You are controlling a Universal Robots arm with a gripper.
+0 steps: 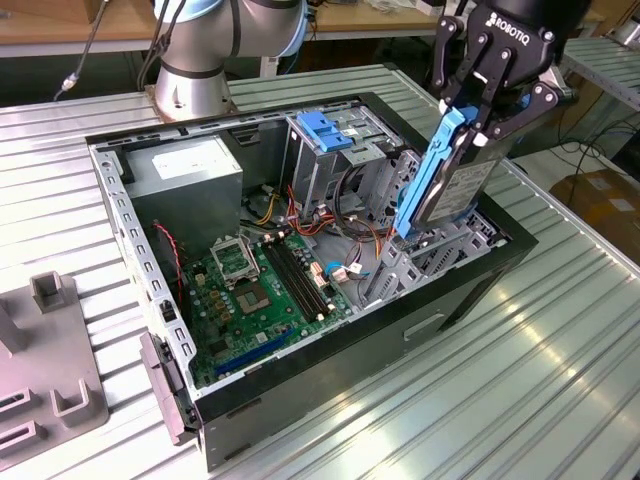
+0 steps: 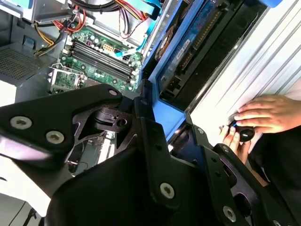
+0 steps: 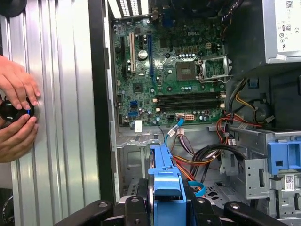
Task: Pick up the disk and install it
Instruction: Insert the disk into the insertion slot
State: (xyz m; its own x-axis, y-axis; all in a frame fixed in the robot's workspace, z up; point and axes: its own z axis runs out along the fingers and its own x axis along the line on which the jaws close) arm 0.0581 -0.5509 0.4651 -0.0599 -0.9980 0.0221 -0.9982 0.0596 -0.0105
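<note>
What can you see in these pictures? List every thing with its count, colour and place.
disk: one, silver-grey with blue rails, tilted over the case's end at the exterior view's right
case: one, black, open, on the table
motherboard: one, green, on the case floor
power supply: one, grey, case corner near the arm's base
drive cage: one, metal with blue top, beside the power supply
cables: several, red, orange, yellow, black, inside the case
table: one, silver, ribbed, under the case
fixture: one, grey, on the table at the exterior view's left
knob: one, black, on the table
hands: two, on the knob
arm: one, grey and blue, behind the case
tool: one, black, shut on the disk
</note>
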